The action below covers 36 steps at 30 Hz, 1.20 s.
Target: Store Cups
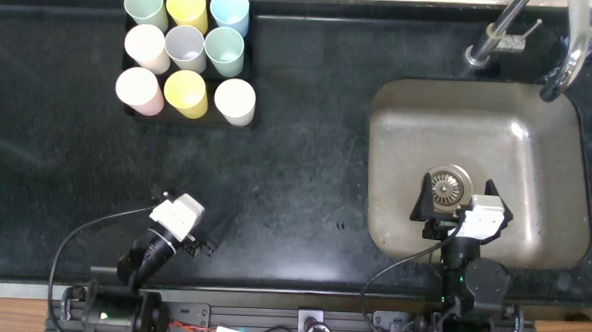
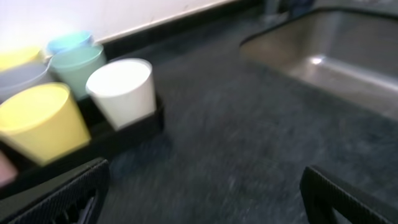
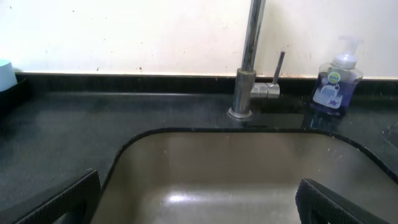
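9 cups (image 1: 186, 53) noted upright, mouths up, packed 3x3 in a black tray (image 2: 124, 134) at approx. 10 o'clock on the dark counter (image 1: 296, 176) in top view. Colours logged: green, yellow, blue, white, grey, pink. At 3 o'clock the sink (image 1: 393, 230) is set, w/ faucet (image 3: 249, 56) and soap btl (image 3: 334, 81) along its 12 o'clock rim. L gripper (image 2: 203, 180) is held low over counter at 7 o'clock, fingers spread wide, empty; tray lies off toward 11 o'clock from it. R gripper (image 3: 197, 186) is held over sink basin at 5 o'clock, by drain (image 1: 448, 183), fingers likewise spread, empty.
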{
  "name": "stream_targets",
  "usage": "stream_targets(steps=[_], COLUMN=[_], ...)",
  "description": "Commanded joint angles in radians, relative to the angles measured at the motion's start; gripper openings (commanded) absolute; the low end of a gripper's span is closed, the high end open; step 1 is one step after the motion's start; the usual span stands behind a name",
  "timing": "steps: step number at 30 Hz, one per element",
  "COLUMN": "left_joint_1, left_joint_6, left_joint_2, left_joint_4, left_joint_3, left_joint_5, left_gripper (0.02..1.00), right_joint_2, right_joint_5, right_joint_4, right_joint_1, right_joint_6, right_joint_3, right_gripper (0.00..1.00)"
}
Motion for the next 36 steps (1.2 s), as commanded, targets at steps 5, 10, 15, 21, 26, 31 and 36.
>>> stream_targets(steps=[5,10,15,21,26,31,36], left_joint_1=[0.001,0.001,0.001,0.001,0.001,0.001,0.001], left_joint_6=[0.272,0.272,0.272,0.272,0.272,0.272,0.272], left_joint_2=[0.002,0.002,0.004,0.004,0.004,0.004,0.004], left_joint_4=[0.009,-0.054,-0.070,-0.070,-0.070,-0.070,-0.070], left_joint_3=[0.005,0.005,0.005,0.005,0.005,0.005,0.005], left_joint_5=[-0.495,-0.560,-0.560,-0.560,-0.560,-0.560,-0.560], left_gripper=[1.000,1.000,1.000,1.000,1.000,1.000,1.000], right_joint_2=[-0.010,-0.010,-0.010,-0.010,-0.010,-0.010,-0.010], right_joint_5=[-0.007,-0.007,-0.006,-0.007,-0.007,-0.007,-0.007], right_joint_4=[0.009,0.009,0.009,0.009,0.009,0.009,0.009], right_joint_1=[0.005,0.005,0.005,0.005,0.005,0.005,0.005], right_joint_6=[0.007,0.007,0.007,0.007,0.007,0.007,0.007], right_joint_3=[0.000,0.000,0.000,0.000,0.000,0.000,0.000], right_gripper=[0.996,0.996,0.996,0.996,0.996,0.996,0.991])
